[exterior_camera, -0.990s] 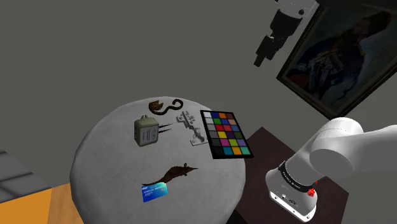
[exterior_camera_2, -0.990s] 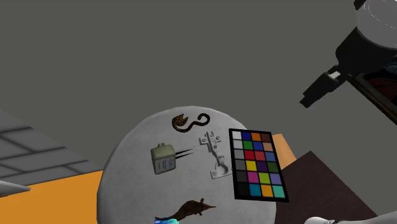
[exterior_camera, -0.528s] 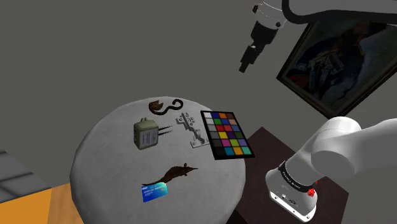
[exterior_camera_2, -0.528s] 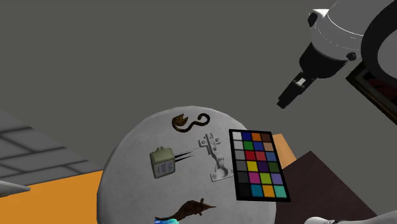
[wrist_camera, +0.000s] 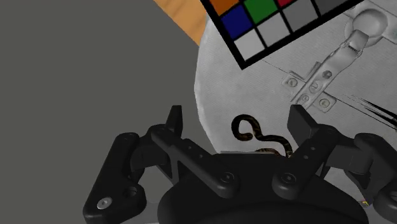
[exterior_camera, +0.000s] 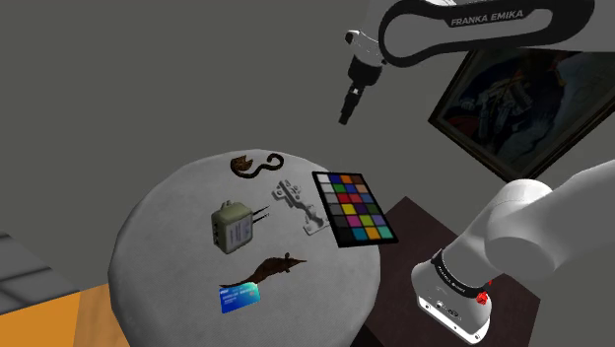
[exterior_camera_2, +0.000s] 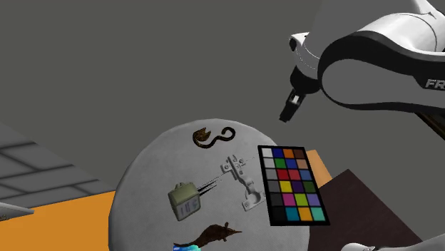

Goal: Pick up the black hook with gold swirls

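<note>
My all-black gripper [exterior_camera: 346, 106] [exterior_camera_2: 287, 110] [wrist_camera: 236, 124] hung wide open, empty, well above the black gold-swirled curled hook [exterior_camera: 246, 165] [exterior_camera_2: 214, 135] [wrist_camera: 257, 133] at twelve o'clock on the round grey table [exterior_camera: 168, 246]; descent and grasp were left, I judged.

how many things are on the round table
6. In the shoulder view: black hook topmost, white latch and colour chart below it, grey box left of the latch, brown figure and blue card lowest. None looks hidden.
</note>
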